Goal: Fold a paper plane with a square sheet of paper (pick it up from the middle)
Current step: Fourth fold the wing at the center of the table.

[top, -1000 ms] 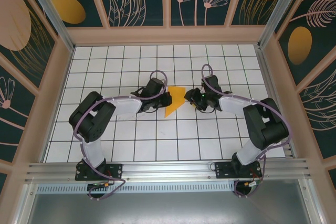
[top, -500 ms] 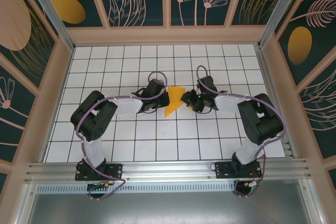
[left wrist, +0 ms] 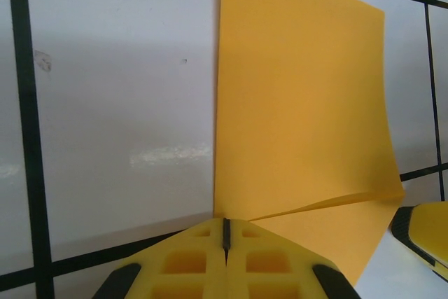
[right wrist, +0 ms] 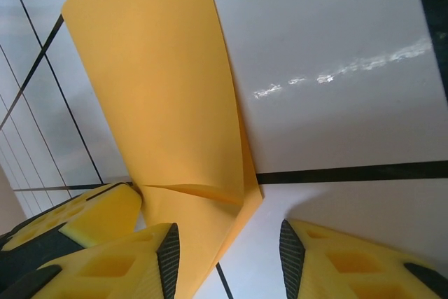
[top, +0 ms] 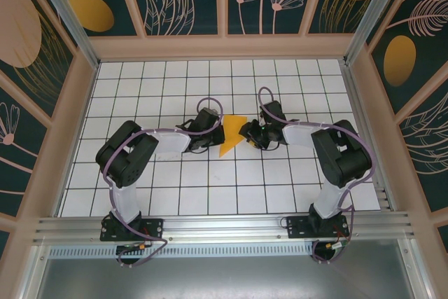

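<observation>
paper: thin, light, floppy | take hold at right edge, gently | left gripper: closed, at left edge | right gripper: half open

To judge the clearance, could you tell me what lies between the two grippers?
In the top external view, the folded orange-yellow sheet of paper lies between the left gripper and the right gripper.

The left arm and right arm have black joints, white shells, looping purple cables and black bases at the aluminium rail. The left tool and right tool have yellow pocketed fingers with black pads.
</observation>
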You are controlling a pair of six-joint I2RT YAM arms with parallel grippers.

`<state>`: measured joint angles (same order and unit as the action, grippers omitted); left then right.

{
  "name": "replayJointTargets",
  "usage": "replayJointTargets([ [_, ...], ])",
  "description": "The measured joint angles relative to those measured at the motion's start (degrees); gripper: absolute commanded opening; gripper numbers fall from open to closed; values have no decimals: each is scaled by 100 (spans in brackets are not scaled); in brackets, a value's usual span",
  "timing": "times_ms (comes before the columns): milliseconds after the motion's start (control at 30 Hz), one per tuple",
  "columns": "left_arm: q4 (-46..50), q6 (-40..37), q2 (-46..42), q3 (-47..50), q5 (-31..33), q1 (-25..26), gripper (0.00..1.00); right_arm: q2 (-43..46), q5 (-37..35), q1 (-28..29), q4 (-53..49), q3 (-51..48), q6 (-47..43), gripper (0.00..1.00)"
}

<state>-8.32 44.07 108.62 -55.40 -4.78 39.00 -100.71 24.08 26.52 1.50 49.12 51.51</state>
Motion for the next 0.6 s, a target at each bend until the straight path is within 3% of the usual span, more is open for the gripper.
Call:
replayJointTargets([
  [600,0,17,0,2,20,0,0,-179,485,17,551,66,9,29],
])
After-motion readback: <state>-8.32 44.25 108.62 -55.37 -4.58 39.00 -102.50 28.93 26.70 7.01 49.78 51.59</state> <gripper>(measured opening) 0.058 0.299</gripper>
